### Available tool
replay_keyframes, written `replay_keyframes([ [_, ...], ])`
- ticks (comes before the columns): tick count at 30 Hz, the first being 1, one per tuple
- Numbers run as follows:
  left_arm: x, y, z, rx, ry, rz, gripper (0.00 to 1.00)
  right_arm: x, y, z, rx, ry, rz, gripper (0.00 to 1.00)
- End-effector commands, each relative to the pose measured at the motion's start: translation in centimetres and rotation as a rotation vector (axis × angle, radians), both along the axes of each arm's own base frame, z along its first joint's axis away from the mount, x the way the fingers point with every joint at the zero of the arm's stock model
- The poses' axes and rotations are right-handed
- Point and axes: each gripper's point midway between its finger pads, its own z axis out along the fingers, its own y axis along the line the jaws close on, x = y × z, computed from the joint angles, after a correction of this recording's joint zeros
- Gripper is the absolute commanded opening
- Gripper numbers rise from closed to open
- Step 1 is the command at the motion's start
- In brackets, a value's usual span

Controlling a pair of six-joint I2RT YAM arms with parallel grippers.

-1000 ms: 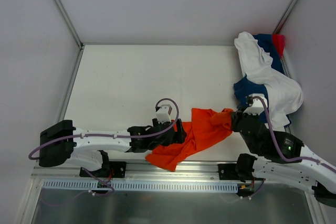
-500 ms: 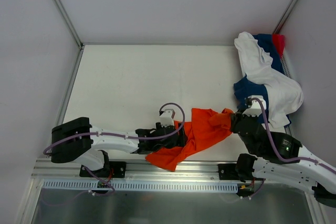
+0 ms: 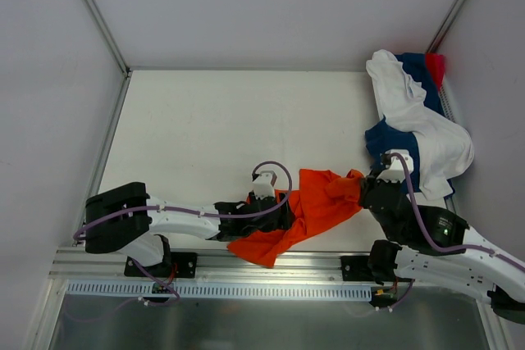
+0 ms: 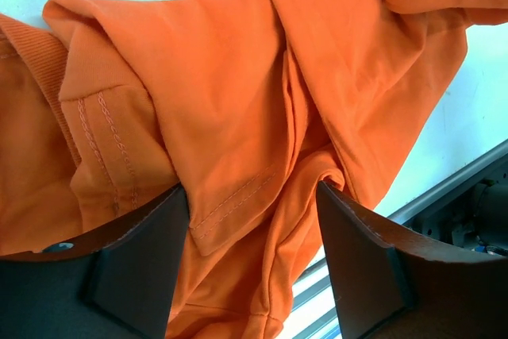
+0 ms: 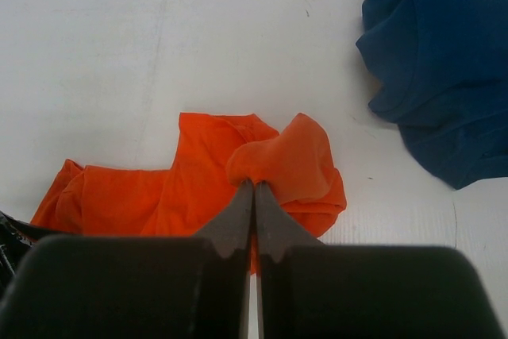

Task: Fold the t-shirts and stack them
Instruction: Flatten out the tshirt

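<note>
orange t-shirt (image 3: 316, 202) lies crumpled at the near edge of the table (image 3: 205, 137), between the arms. right gripper (image 5: 254, 188) is pinched tight on its right corner; left gripper (image 4: 250, 192) stands wide, straddling a hemmed fold.

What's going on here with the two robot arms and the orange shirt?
The right gripper is shut on one bunched edge of the orange t-shirt. The left gripper, jaws open, straddles a hemmed fold on its opposite side. The white t-shirt, navy t-shirt and red-pink t-shirt lie heaped, unfolded, at the far right of the table.
</note>
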Motion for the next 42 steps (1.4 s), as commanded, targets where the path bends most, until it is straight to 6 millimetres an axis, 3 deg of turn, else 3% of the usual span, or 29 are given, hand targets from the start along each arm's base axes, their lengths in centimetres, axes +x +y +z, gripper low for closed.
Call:
replay_keyframes([
  [1,-0.1,-1.2,1.0,-0.041,-0.01,-0.016,0.62,0.4,-0.2,-0.1,-0.007,-0.009,-0.036,0.01],
  [9,-0.1,-1.3,0.7,-0.032,-0.007,-0.02,0.49,0.4,-0.4,-0.3,-0.006,-0.007,-0.041,0.01],
  [11,-0.1,-1.2,0.4,-0.024,-0.002,-0.016,0.37,0.3,-0.5,-0.4,-0.003,-0.008,-0.043,0.01],
  [15,0.0,-1.1,-0.1,0.001,0.006,-0.006,0.02,0.3,-0.7,-0.6,-0.003,-0.008,-0.046,0.01],
  [20,0.2,-1.0,-0.3,0.039,-0.007,-0.006,0.0,0.4,-0.7,-0.8,-0.014,-0.003,-0.047,0.01],
  [23,0.9,0.1,1.7,0.075,-0.07,-0.005,0.0,0.4,-0.6,-0.3,-0.017,-0.005,-0.038,0.0],
  [24,1.3,0.3,4.2,0.04,-0.109,0.0,0.0,0.4,-0.7,-0.2,-0.023,-0.006,-0.041,0.0],
  [26,2.2,2.7,6.1,0.128,-0.194,0.008,0.0,0.4,-0.9,0.3,-0.03,-0.014,-0.038,0.01],
  [27,2.6,3.1,9.9,0.081,-0.247,0.02,0.0,0.4,-1.0,0.8,-0.028,-0.021,-0.038,0.01],
  [28,2.8,4.6,10.8,0.148,-0.29,0.0,0.0,0.4,-1.0,1.1,-0.031,-0.026,-0.034,0.01],
  [30,3.4,6.1,16.5,0.093,-0.381,0.028,0.0,0.6,-0.9,1.8,-0.035,-0.032,-0.034,0.01],
  [33,3.5,9.2,22.6,0.05,-0.481,0.047,0.0,0.7,-0.5,2.5,-0.06,-0.034,-0.021,0.0],
  [38,3.3,13.7,29.1,0.006,-0.583,0.087,0.0,1.0,-0.3,3.9,-0.099,-0.045,-0.002,0.0],
  [42,3.2,15.9,32.6,0.019,-0.661,0.074,0.0,1.1,-0.8,6.0,-0.112,-0.08,0.004,0.01],
])
